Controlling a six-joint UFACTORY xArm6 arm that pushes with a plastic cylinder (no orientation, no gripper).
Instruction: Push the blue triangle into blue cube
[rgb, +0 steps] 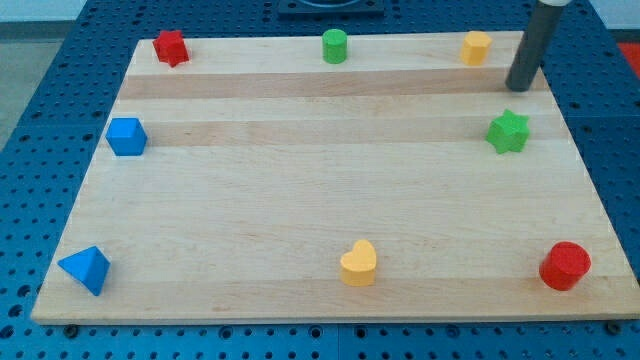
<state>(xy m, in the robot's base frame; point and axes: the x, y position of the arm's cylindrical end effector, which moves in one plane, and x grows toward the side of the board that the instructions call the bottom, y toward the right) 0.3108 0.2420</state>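
Observation:
The blue triangle (86, 269) lies near the board's bottom left corner. The blue cube (127, 136) sits at the left edge, well above the triangle, with bare board between them. My tip (519, 88) is at the view's top right, far from both blue blocks, just above the green star (508, 131) and to the right of the yellow block (476, 48).
A red star (171, 47) is at the top left and a green cylinder (334, 45) at the top middle. A yellow heart (358, 264) sits at the bottom middle and a red cylinder (565, 266) at the bottom right. The wooden board (320, 190) rests on a blue pegboard.

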